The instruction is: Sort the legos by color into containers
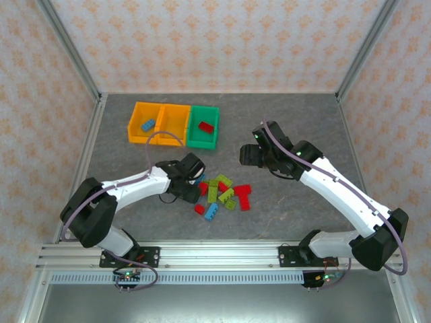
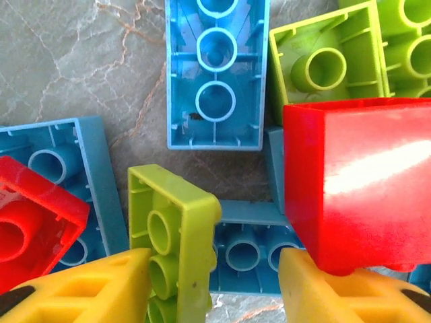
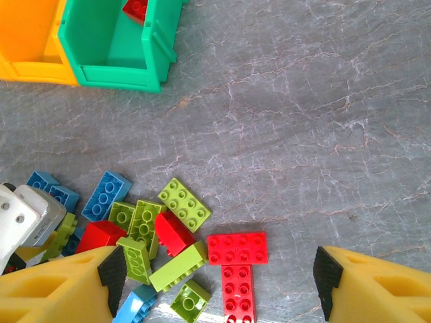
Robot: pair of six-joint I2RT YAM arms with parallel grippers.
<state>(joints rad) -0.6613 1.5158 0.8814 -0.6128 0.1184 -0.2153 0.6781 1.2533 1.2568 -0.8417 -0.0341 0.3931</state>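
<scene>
Left fingers (image 2: 81, 293) spread open, tilted lime lego (image 2: 176, 229) between them; red lego (image 2: 357, 182) touching one tip; risks clamping both colours on closing; right fingers (image 3: 54, 289) open, empty.

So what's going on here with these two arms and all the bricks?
Two arms are sorting bricks into bins. The left arm's fingers are down in the pile, open around a lime green brick, not yet closed. The right arm's fingers hover open and empty beside the pile. One blue brick sits in the left orange bin, one red brick in the green bin.
</scene>
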